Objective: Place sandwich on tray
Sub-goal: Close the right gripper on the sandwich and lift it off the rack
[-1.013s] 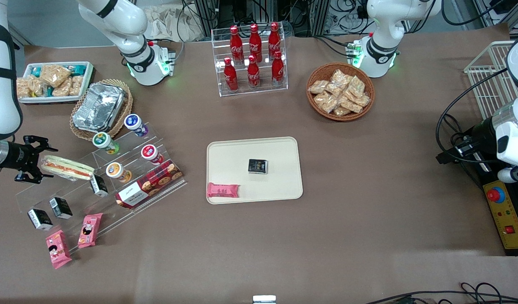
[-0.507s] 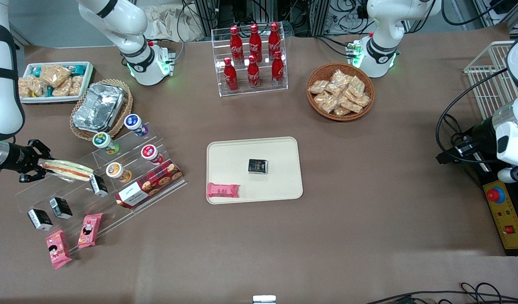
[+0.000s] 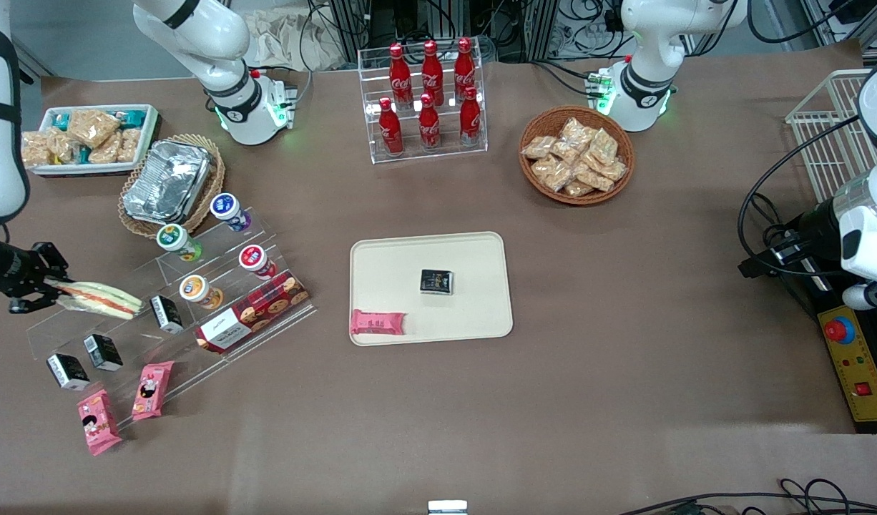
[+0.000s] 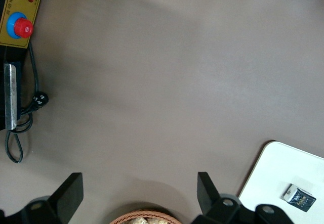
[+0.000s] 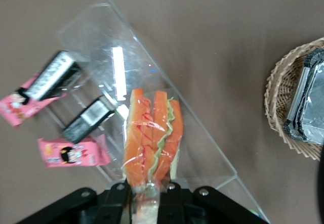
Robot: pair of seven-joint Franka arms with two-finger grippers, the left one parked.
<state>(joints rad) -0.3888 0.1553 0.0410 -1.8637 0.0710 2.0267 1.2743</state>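
Note:
My gripper is at the working arm's end of the table, over the clear acrylic step stand. It is shut on one end of the wrapped sandwich, which sticks out from the fingers over the stand's upper step. In the right wrist view the sandwich shows orange and green filling, pinched between the fingers of the gripper. The cream tray lies in the table's middle, well away from the gripper. It holds a pink snack bar and a small black packet.
The stand carries several small cups, black packets and a red biscuit box. Pink packets lie at its foot. A wicker basket with a foil container and a white snack tray stand farther from the camera.
The gripper closed on the sandwich's end and pulled it outward toward the working arm's end of the table and slightly nearer the camera; the sandwich slid along with it.

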